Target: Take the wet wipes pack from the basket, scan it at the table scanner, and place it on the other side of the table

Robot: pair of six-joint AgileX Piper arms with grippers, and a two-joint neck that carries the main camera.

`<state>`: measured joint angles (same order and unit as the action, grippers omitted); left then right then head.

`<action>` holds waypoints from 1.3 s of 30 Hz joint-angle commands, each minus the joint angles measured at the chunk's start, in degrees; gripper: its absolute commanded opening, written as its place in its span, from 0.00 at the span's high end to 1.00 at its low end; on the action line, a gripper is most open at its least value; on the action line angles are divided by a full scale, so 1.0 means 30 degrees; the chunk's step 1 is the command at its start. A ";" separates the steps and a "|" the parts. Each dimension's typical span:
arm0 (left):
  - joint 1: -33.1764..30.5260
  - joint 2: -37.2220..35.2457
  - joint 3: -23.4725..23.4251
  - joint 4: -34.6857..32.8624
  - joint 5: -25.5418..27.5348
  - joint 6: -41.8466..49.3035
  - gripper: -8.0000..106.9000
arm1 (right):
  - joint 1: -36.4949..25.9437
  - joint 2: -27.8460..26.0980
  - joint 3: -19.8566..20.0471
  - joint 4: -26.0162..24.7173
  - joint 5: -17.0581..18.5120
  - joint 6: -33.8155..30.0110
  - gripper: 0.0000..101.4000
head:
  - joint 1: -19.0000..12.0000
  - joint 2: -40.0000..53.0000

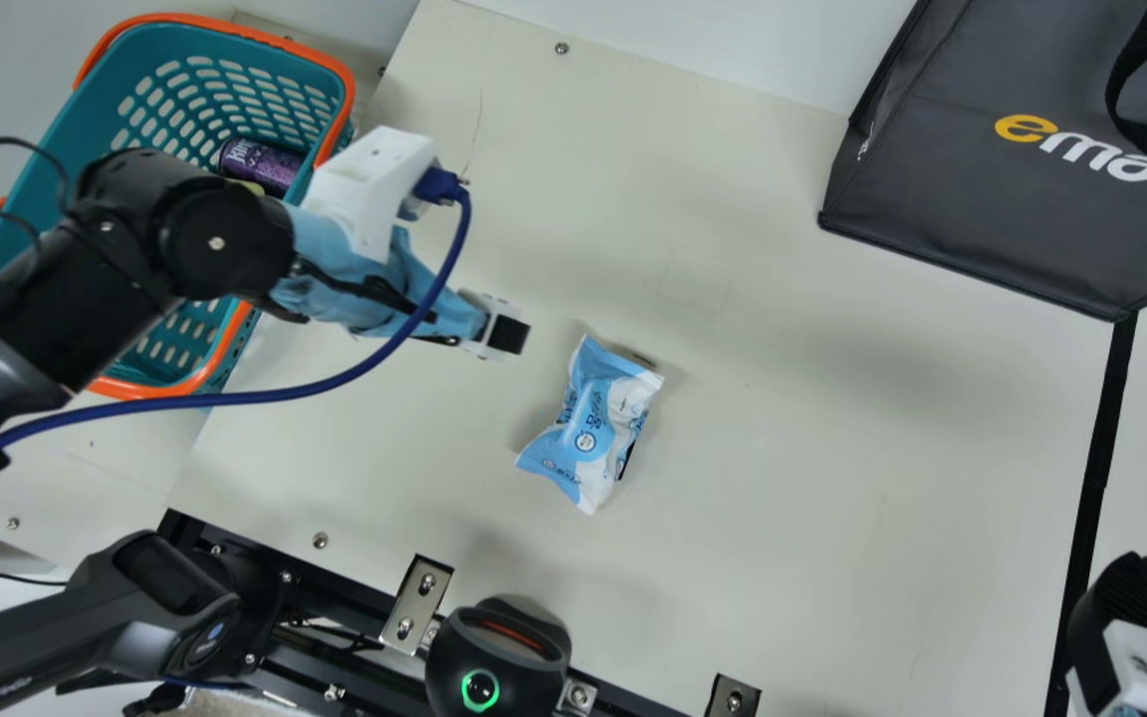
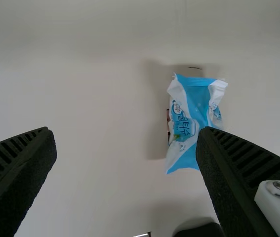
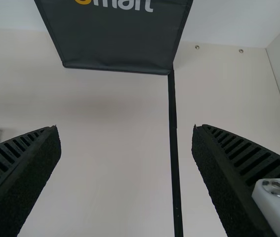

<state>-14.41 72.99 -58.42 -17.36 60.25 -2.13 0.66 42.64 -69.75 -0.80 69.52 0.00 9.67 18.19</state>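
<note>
Wet wipes pack (image 1: 593, 423) is lying on the table (image 1: 783, 478), out of the basket (image 1: 225, 27). My left gripper (image 2: 126, 131) and right gripper (image 3: 126, 129) are both hovering spread, holding nothing. Can't tell if the table scanner (image 1: 454, 652) read it; far-side placement is pending.

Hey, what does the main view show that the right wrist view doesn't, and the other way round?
Main view: the teal plastic basket with its orange rim, the purple can inside it, the black scanner with a green-lit ring, and the left arm's black-padded tool.

Right wrist view: two small round metal screws near the table's far edge, beyond the strip from the wipes.

Both: the black lettered bag, the black strip, the cream table and the blue-and-white wipes pack, cut off at the wrist view's edge.
</note>
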 commanded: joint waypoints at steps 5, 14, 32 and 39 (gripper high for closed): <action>0.1013 -0.0950 -0.0117 -0.0048 0.0243 0.1450 0.15 | 0.0000 0.0000 0.0000 0.0000 0.0000 0.0000 0.06 | -0.0582 0.0076; 0.1487 -0.1316 -0.0119 -0.0128 0.0236 0.2216 0.15 | 0.0000 0.0000 0.0000 0.0001 0.0053 0.0000 0.06 | -0.0582 -0.2150; 0.1487 -0.1316 -0.0119 -0.0128 0.0241 0.2216 0.15 | 0.0000 0.0000 0.0000 0.0001 0.0053 0.0000 0.06 | -0.0582 -0.6591; 0.0795 -0.1090 -0.0268 0.0446 0.0248 0.1689 0.15 | 0.0000 0.0000 0.0000 0.0001 0.0053 0.0000 0.06 | -0.0582 -0.6591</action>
<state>-11.45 69.66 -59.12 -16.41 61.09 3.28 0.66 42.64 -69.75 -0.79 69.68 0.00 9.67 -1.58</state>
